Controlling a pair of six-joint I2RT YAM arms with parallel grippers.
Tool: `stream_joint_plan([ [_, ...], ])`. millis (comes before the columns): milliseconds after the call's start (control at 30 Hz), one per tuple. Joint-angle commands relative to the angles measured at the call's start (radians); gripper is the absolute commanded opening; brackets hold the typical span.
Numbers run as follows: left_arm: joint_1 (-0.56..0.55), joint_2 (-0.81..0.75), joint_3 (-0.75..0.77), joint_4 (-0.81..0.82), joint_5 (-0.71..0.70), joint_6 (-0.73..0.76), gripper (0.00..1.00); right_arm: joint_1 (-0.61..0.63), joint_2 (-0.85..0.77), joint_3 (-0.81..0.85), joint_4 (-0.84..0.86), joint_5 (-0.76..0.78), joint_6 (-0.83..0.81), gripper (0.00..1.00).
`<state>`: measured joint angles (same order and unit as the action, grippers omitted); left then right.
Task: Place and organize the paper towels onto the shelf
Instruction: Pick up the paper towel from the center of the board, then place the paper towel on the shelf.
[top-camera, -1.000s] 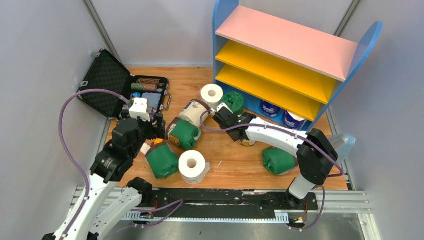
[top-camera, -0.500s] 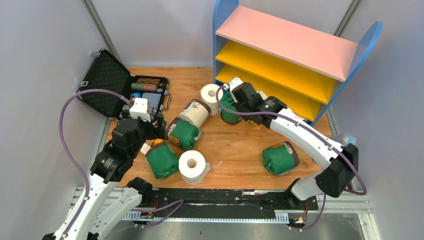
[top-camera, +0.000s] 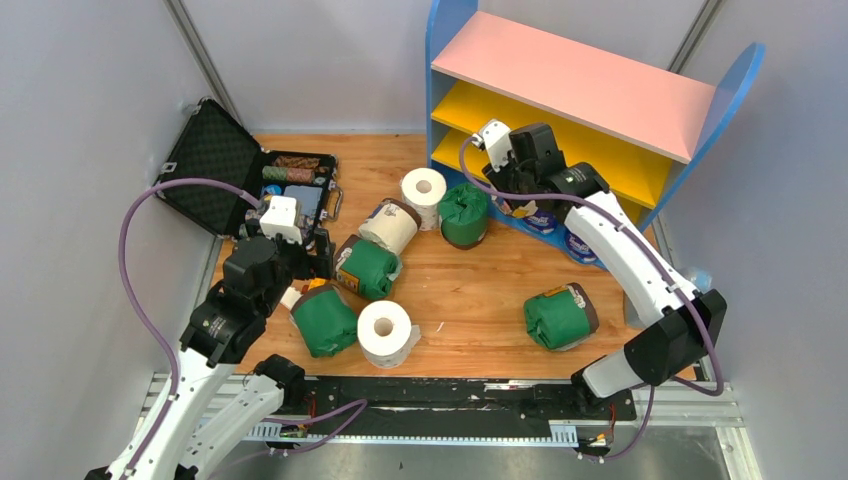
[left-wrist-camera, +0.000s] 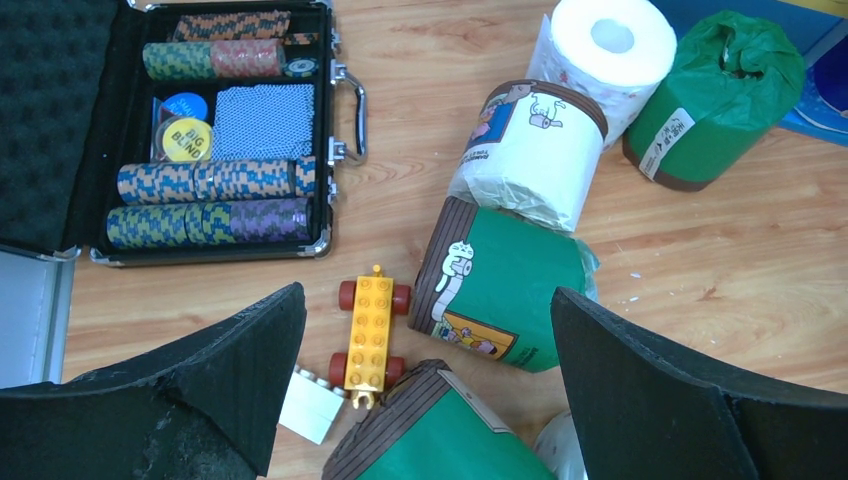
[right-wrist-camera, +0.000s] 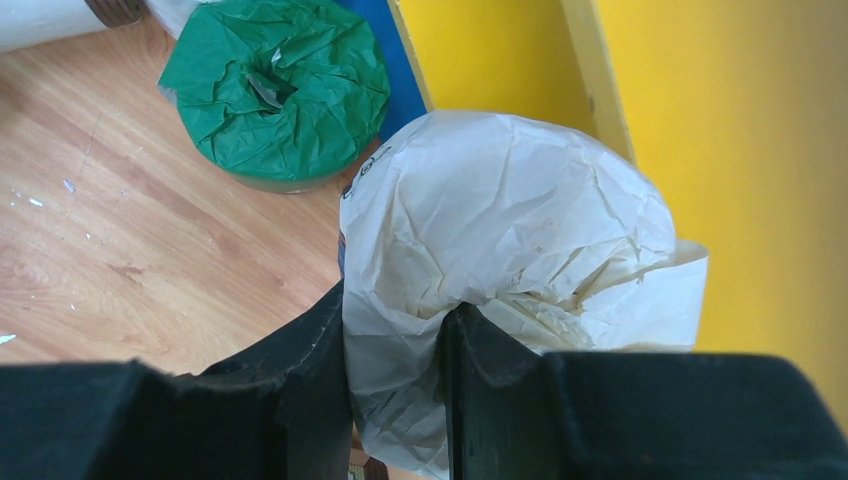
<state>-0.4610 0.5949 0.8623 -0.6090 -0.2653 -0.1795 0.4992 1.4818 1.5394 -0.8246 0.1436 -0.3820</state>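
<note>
Right now my right tool (right-wrist-camera: 395, 315) is pinching a fold of crumpled wrapper on a cream-wrapped roll (right-wrist-camera: 510, 220), the 2 fingers pressed in on either side of the paper. The roll is held just beside the front edge of a yellow board (right-wrist-camera: 600, 70) of the shelf (top-camera: 580, 80); from the wrist view I cannot tell which of the 2 yellow boards it is. From above, the right arm is stretched out to the shelf's left end.

Below the held roll, an upright green roll (right-wrist-camera: 275, 85) stands on the bench (top-camera: 470, 290) next to the shelf's blue base. 2 blue-and-white rolls (top-camera: 582, 240) sit at the foot of the shelf, partly hidden by the arm.

My left tool (left-wrist-camera: 428, 300) is spread wide and grips nothing. It hovers over an orange toy car (left-wrist-camera: 370, 330) and a white brick (left-wrist-camera: 310, 405), with a lying green roll (left-wrist-camera: 500, 285) just right of the car. 2 bare white rolls (top-camera: 385, 332), a lying cream roll (top-camera: 388, 226) and 2 more green ones (top-camera: 555, 318) are scattered on the bench. An open black case (left-wrist-camera: 230, 130) of chips lies at the left.
</note>
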Motion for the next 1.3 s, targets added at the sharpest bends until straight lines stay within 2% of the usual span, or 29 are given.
stream_joint_plan([
  [0, 0.007, -0.01, -0.006, 0.043, 0.023, -0.014, 1.0, -0.048, 0.028, 0.057, 0.075, -0.093, -0.105, 0.16],
  [167, 0.007, -0.011, -0.006, 0.043, 0.031, -0.015, 1.0, -0.061, 0.044, 0.051, 0.052, -0.167, -0.132, 0.16],
  [500, 0.007, -0.014, -0.008, 0.045, 0.034, -0.016, 1.0, -0.115, 0.099, 0.093, 0.052, -0.046, -0.139, 0.16],
  [900, 0.007, -0.014, -0.008, 0.045, 0.034, -0.017, 1.0, -0.123, 0.113, 0.077, 0.087, 0.181, -0.129, 0.22],
  [967, 0.007, -0.014, -0.008, 0.045, 0.034, -0.017, 1.0, -0.123, 0.104, 0.068, 0.108, 0.215, -0.125, 0.26],
  [1033, 0.007, -0.014, -0.008, 0.045, 0.035, -0.017, 1.0, -0.123, 0.092, 0.063, 0.122, 0.241, -0.117, 0.37],
  [1267, 0.007, -0.012, -0.008, 0.045, 0.032, -0.017, 1.0, -0.112, 0.034, 0.008, 0.166, 0.318, -0.102, 0.45],
])
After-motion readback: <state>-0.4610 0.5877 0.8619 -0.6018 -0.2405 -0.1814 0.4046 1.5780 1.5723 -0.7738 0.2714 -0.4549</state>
